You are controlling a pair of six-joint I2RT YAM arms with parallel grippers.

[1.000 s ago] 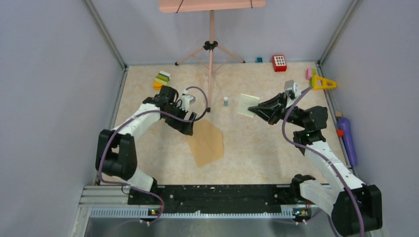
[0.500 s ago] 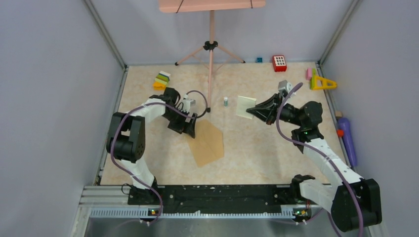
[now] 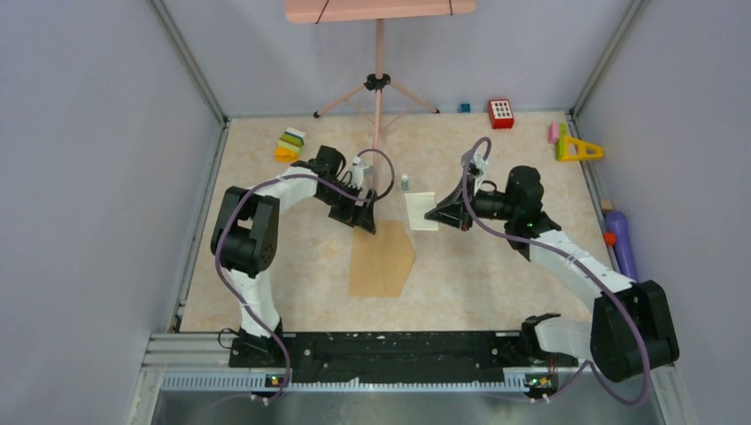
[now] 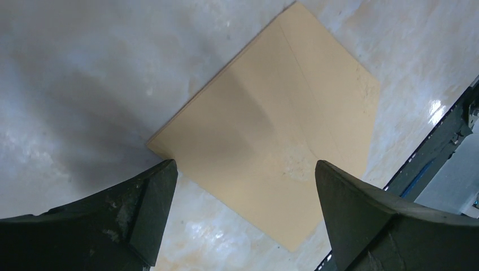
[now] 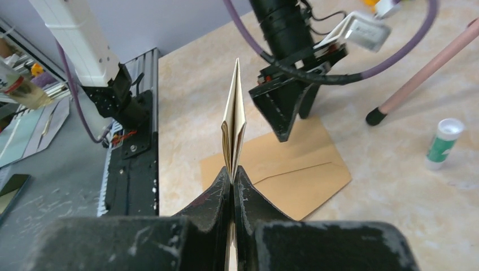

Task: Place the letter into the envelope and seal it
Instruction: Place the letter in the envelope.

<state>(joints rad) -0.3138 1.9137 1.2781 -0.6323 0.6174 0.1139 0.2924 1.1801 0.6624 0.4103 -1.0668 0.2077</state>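
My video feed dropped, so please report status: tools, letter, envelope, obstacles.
Left tool open over envelope, flat on table. Right tool shut on folded letter, not yet in envelope. Small bottle nearby, path looks clear.

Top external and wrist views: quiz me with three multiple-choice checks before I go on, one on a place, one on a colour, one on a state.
1. Where is the envelope?
A. Held up in the air
B. Flat on the table, under the left gripper
C. Standing on edge against the back wall

2. What colour is the letter?
A. Red
B. Blue
C. Pale cream

3. How is the left gripper?
A. Open, gripping nothing
B. Shut on the envelope
C. Shut on the letter

Key:
1 B: the top view shows it lying flat below the left arm's fingers.
2 C: the right wrist view shows a cream folded sheet pinched in the right gripper.
3 A: the left wrist view shows both fingers wide apart above the envelope.
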